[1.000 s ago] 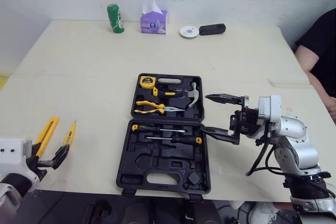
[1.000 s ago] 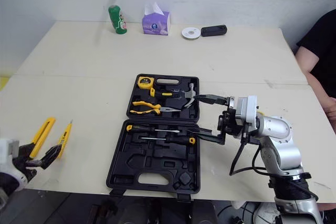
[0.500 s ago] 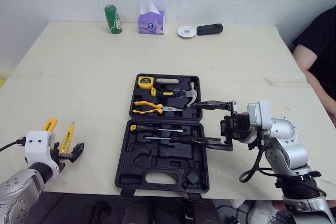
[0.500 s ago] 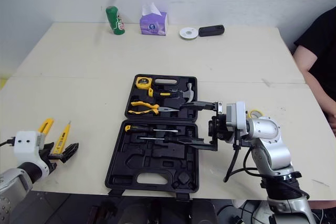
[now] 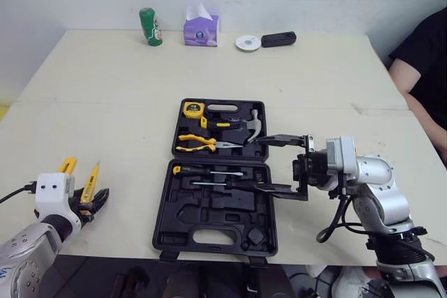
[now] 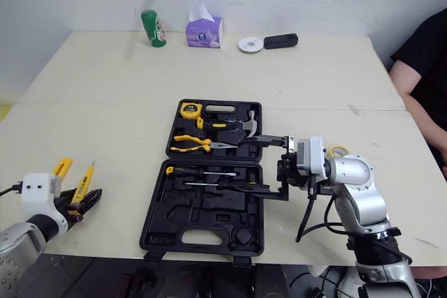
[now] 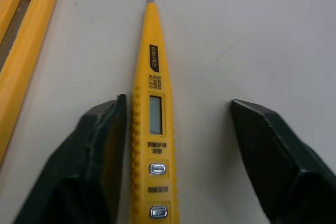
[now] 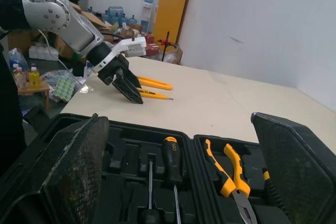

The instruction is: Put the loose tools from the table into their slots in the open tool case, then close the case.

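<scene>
1. Case status: the tool case [image 5: 216, 232] lies open and flat at mid-table [image 5: 126, 88]. A tape measure [image 5: 196, 109], hammer [image 5: 246, 125] and pliers [image 5: 199, 144] are seated in the far half, and two screwdrivers [image 5: 209, 172] in the near half. Several moulded slots in the near half are seen empty.
2. Two loose tools are left on the table, well apart from the case on the robot's left. They are a yellow tester pen [image 7: 152, 124] and a yellow flat-handled tool [image 7: 21, 40] just beside it.
3. The left gripper [image 7: 177, 102] is held open low over the table, with the tester pen straddled. One finger is close against the pen's side and the other stands apart. No grip is made yet.
4. The right gripper [image 5: 260, 164] is spread wide and empty, and is held over the case's right edge.
5. Stowing is judged more than half done. Left to do: the pen and the flat tool are to be fetched and seated, and then the case is to be closed.
</scene>
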`<action>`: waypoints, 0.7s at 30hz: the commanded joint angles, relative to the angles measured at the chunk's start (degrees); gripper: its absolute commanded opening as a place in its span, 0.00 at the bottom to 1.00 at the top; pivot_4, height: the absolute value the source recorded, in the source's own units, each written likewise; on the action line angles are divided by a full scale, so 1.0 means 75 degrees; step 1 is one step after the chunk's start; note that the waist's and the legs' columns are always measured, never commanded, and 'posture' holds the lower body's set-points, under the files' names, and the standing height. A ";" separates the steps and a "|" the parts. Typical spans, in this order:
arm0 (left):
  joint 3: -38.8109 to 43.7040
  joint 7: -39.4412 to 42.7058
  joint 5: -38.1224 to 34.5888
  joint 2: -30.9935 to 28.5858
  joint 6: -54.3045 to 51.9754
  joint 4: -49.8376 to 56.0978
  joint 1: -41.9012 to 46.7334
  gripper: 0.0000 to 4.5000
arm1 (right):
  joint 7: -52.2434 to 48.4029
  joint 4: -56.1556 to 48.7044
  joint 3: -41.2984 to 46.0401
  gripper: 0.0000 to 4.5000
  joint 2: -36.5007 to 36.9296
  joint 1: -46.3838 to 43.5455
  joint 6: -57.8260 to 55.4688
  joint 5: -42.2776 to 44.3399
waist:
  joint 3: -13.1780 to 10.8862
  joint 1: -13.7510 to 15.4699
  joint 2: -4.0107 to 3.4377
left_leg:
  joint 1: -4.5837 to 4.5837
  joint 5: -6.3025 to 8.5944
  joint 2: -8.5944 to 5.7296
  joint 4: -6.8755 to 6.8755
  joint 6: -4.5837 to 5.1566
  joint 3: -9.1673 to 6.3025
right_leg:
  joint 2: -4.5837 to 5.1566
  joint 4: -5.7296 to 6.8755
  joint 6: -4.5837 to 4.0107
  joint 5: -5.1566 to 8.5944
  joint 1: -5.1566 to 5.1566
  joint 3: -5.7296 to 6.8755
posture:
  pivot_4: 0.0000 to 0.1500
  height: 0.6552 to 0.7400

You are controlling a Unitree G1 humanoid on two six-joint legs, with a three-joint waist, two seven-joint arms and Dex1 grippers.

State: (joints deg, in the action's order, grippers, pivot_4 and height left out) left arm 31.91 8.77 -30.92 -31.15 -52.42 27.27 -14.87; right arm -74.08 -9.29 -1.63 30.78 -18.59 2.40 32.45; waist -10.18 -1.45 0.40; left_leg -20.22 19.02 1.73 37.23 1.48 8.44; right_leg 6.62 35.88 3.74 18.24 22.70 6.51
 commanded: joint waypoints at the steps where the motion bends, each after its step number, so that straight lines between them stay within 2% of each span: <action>1: -0.0279 -0.0149 0.0243 0.0195 -0.0418 -0.0181 -0.0288 0.34 | -0.0006 -0.0083 0.0099 1.00 0.0018 -0.0087 0.0148 -0.0031 | 0.0003 -0.0004 -0.0006 | 0.0001 0.0000 0.0000 0.0000 0.0000 0.0000 | 0.0000 0.0000 0.0000 0.0000 0.0000 0.0000 | 1.00 1.00; 3: -0.0210 -0.0210 0.0284 0.0278 -0.0412 -0.0209 -0.0292 0.15 | -0.0004 -0.0079 0.0138 1.00 0.0036 -0.0062 0.0159 -0.0040 | 0.0004 -0.0007 -0.0006 | 0.0002 0.0000 0.0000 -0.0001 0.0000 0.0001 | 0.0000 0.0000 0.0000 0.0000 0.0000 0.0000 | 1.00 1.00; 4: -0.0184 -0.0223 0.0302 0.0306 -0.0410 -0.0222 -0.0287 0.12 | -0.0004 -0.0079 0.0151 1.00 0.0043 -0.0052 0.0158 -0.0041 | 0.0004 -0.0008 -0.0008 | 0.0002 0.0000 0.0000 -0.0002 0.0000 0.0001 | 0.0000 0.0001 -0.0001 0.0000 0.0000 0.0000 | 1.00 1.00; 10: -0.0031 0.0095 0.0299 0.0466 0.0227 -0.0518 -0.0303 0.12 | -0.0012 -0.0079 0.0224 1.00 0.0107 0.0078 0.0176 -0.0049 | 0.0009 -0.0008 -0.0016 | 0.0003 -0.0006 0.0000 -0.0003 0.0009 0.0001 | 0.0000 0.0000 -0.0001 0.0001 -0.0001 0.0000 | 1.00 1.00; 14: 0.0205 0.0864 0.0071 0.0539 0.1294 -0.0506 -0.0235 0.12 | -0.0019 -0.0027 0.0242 1.00 0.0122 0.0074 0.0212 -0.0075 | 0.0010 -0.0001 -0.0019 | 0.0002 -0.0003 0.0001 -0.0003 0.0002 0.0001 | 0.0000 0.0001 -0.0003 0.0001 0.0000 0.0001 | 1.00 1.00; 17: 0.0417 0.1731 0.0009 0.0193 0.2168 -0.0577 -0.0141 0.12 | -0.0068 0.0106 0.0322 1.00 0.0172 0.0054 0.0306 -0.0118 | 0.0002 0.0000 -0.0006 | -0.0001 -0.0001 0.0001 -0.0002 -0.0004 0.0000 | 0.0000 0.0000 -0.0003 0.0002 0.0004 0.0002 | 1.00 1.00; 21: 0.0798 0.2939 -0.0405 -0.0635 0.2567 -0.0502 0.0095 0.12 | -0.0004 0.0143 0.0611 1.00 0.0406 0.0146 0.0285 -0.0084 | -0.0015 -0.0001 0.0029 | -0.0012 -0.0001 0.0002 0.0000 -0.0004 -0.0002 | 0.0000 -0.0001 -0.0004 0.0002 0.0011 0.0005 | 1.00 1.00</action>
State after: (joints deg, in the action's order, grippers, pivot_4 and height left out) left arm 33.82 23.52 -30.91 -30.99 -36.88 21.49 -16.04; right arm -74.28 -7.49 -0.40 31.82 -18.12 3.74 31.35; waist -10.29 -1.45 0.62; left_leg -20.34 19.03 1.75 37.24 1.47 8.42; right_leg 6.62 35.85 3.72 18.26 22.80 6.55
